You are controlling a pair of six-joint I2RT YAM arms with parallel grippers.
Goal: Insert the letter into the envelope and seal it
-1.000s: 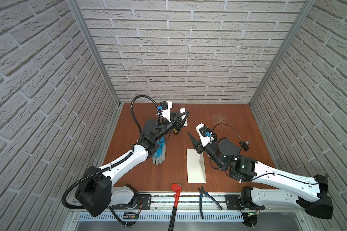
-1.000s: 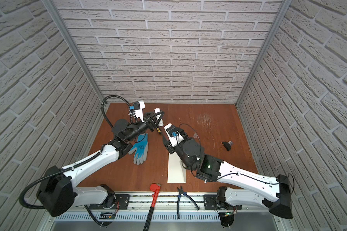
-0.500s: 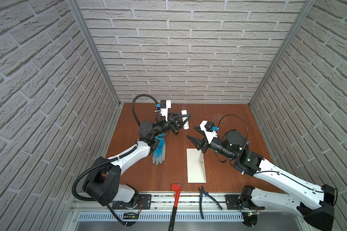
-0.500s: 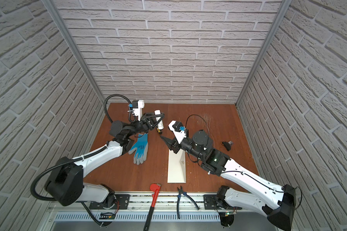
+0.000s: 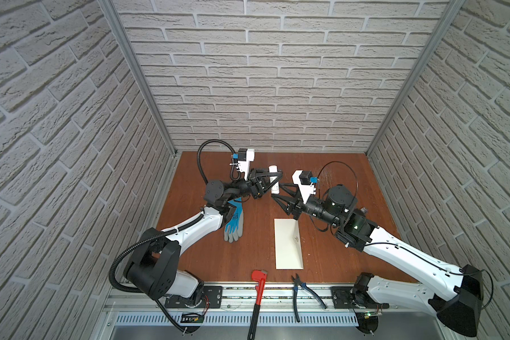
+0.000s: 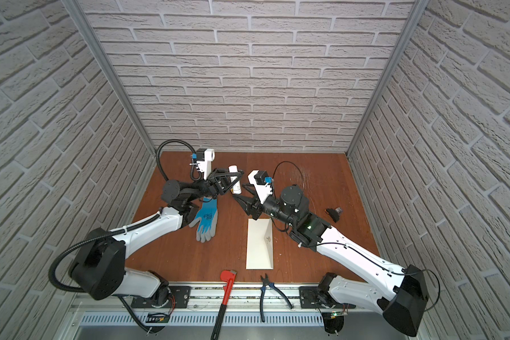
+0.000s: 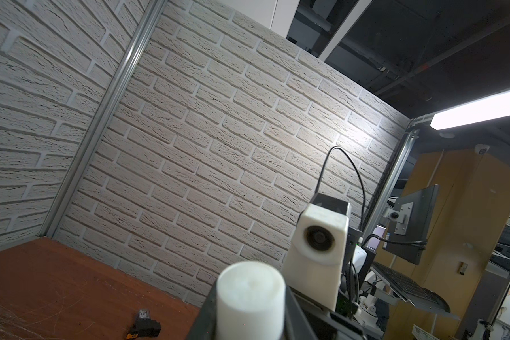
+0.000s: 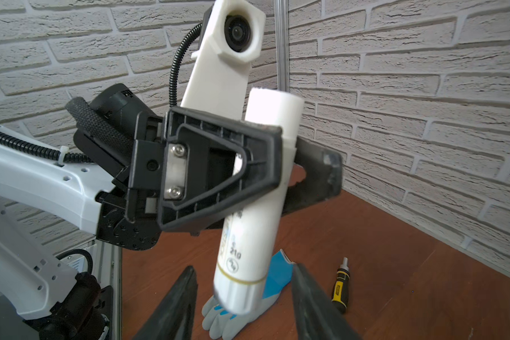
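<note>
The cream-white envelope (image 5: 287,247) (image 6: 259,247) lies flat on the brown table, short side toward the front. The letter is out of view. My left gripper (image 5: 273,179) (image 6: 234,181) (image 8: 292,159) (image 7: 251,318) is shut on a white glue stick (image 5: 273,172) (image 6: 233,170) (image 8: 256,212) (image 7: 251,291), held above the table behind the envelope. My right gripper (image 5: 277,190) (image 6: 239,191) (image 8: 243,270) faces it, open. Its two fingers stand on either side of the stick's ribbed end, with a gap on each side.
A blue-grey glove (image 5: 233,223) (image 6: 206,220) (image 8: 239,312) lies left of the envelope. A red pipe wrench (image 5: 258,291) and pliers (image 5: 304,291) lie at the front edge. A small black part (image 6: 333,212) (image 7: 146,323) sits right; a yellow-black screwdriver (image 8: 340,282) lies at the back.
My right arm has moved closer to the left gripper, bringing its fingers around the glue stick's end and narrowing them. The left gripper has kept its hold.
</note>
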